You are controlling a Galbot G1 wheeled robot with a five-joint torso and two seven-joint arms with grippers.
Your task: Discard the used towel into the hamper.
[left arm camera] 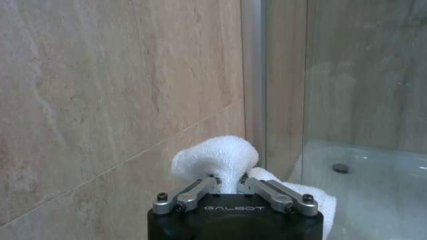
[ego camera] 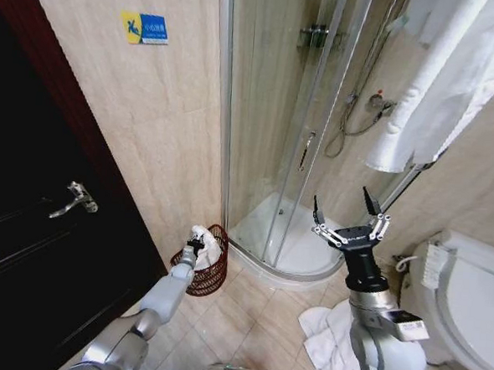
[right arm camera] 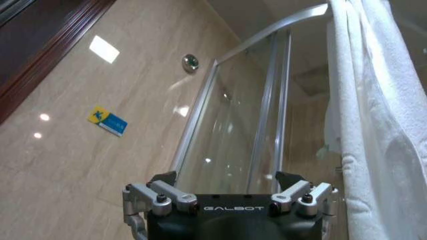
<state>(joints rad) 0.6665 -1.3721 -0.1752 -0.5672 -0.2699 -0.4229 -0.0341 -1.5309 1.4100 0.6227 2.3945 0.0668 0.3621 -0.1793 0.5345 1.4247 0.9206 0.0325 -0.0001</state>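
The hamper (ego camera: 204, 278), a small dark reddish-brown wire basket, stands on the floor against the tiled wall beside the shower. A white used towel (ego camera: 207, 244) bulges up out of it. My left gripper (ego camera: 196, 245) reaches over the hamper's rim and is shut on the towel; in the left wrist view its fingers (left arm camera: 193, 192) pinch a bunched fold of the towel (left arm camera: 217, 159). My right gripper (ego camera: 347, 216) is raised in front of the shower with its fingers spread open and nothing between them, also seen as my right gripper (right arm camera: 227, 187) in its wrist view.
A glass shower enclosure (ego camera: 293, 112) fills the corner. White towels hang on a rail (ego camera: 442, 88) at upper right. Another white cloth (ego camera: 326, 337) lies on the floor near a toilet (ego camera: 466, 299). A dark door (ego camera: 33, 247) is at left.
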